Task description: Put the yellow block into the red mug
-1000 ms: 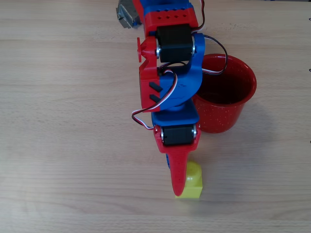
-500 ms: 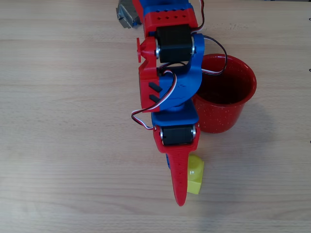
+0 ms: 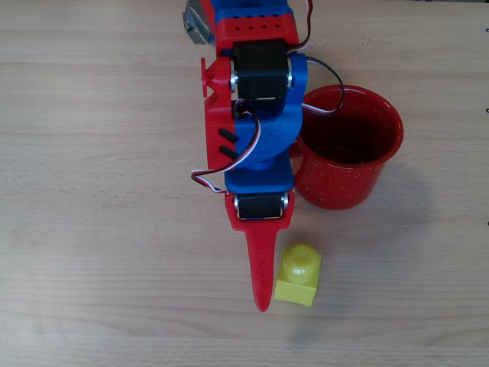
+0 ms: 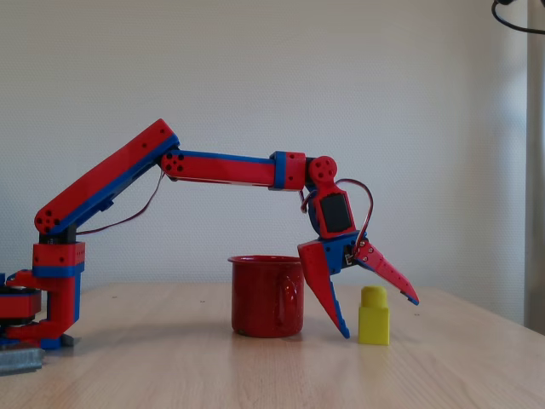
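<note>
1. The red and blue two-finger gripper (image 4: 379, 315) hangs from the arm with its jaws spread apart, holding nothing; in the fixed view one finger points steeply down to the table and the other angles out higher.
2. The small bright yellow plastic brick with a round stud on top (image 4: 374, 316) stands upright on the light wooden table (image 4: 170, 375), between the spread fingers in the fixed view.
3. In the overhead view the yellow brick (image 3: 299, 274) sits just right of the long red finger, apart from it.
4. The glossy red speckled mug (image 3: 348, 157) stands upright behind the gripper, on the arm's base side, just right of the wrist in the overhead view.
5. In the fixed view the mug (image 4: 266, 296) is just left of the lower finger, handle toward the camera.
</note>
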`<state>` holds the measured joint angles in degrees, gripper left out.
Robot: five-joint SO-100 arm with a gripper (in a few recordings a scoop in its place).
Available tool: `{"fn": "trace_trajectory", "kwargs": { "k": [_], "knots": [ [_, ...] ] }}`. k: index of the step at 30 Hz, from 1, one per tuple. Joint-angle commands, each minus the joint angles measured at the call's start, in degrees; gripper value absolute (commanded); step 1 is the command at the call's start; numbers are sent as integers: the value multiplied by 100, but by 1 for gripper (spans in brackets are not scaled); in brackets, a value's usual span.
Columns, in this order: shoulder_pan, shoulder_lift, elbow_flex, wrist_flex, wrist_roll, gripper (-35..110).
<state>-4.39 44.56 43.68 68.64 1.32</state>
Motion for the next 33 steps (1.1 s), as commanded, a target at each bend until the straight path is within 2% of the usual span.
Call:
{"fn": "trace_trajectory", "kwargs": {
  "k": [1, 33],
  "knots": [
    [-79, 1213, -114, 44, 220, 44],
    [-686, 1696, 984, -589, 721, 43]
  ]
}}
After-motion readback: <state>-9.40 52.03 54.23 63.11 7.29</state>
